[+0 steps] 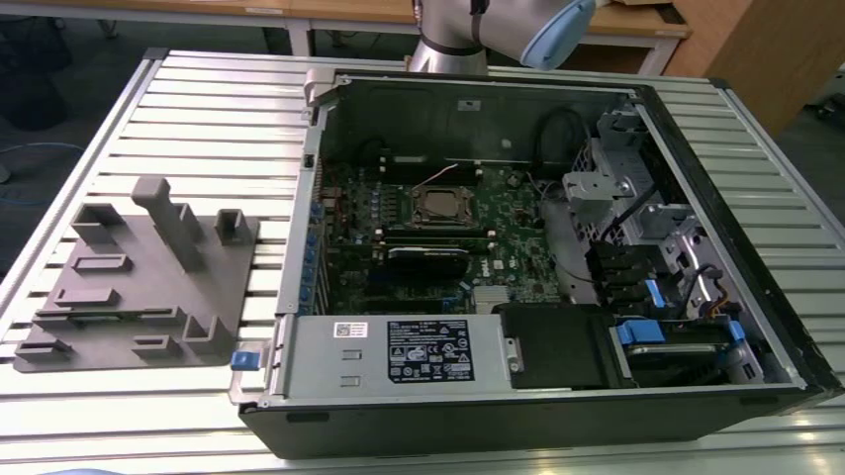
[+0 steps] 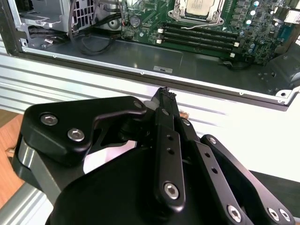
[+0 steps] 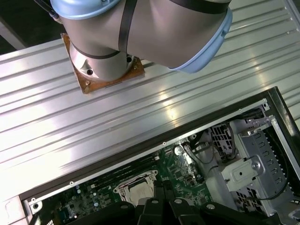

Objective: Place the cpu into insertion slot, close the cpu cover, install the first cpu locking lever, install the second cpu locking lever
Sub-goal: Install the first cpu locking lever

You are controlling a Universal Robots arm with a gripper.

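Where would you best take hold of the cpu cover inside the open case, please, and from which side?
Come straight down through the open side of the computer case: the cpu cover appears to lie flat around the cpu, with walls all round. Close the jaws across one thin frame edge; which edge stands free I cannot tell.

- The cpu (image 2: 196, 5) is a small flat square chip with a dull silver-grey top. It lies level in the socket.
- The insertion slot (image 1: 420, 208) is a square socket with a silvery rim on the green board (image 1: 509, 252), around the chip.
- The cpu cover (image 2: 197, 18) is a thin silvery frame with a cut-out middle. It seems to lie flat over the chip's edges.
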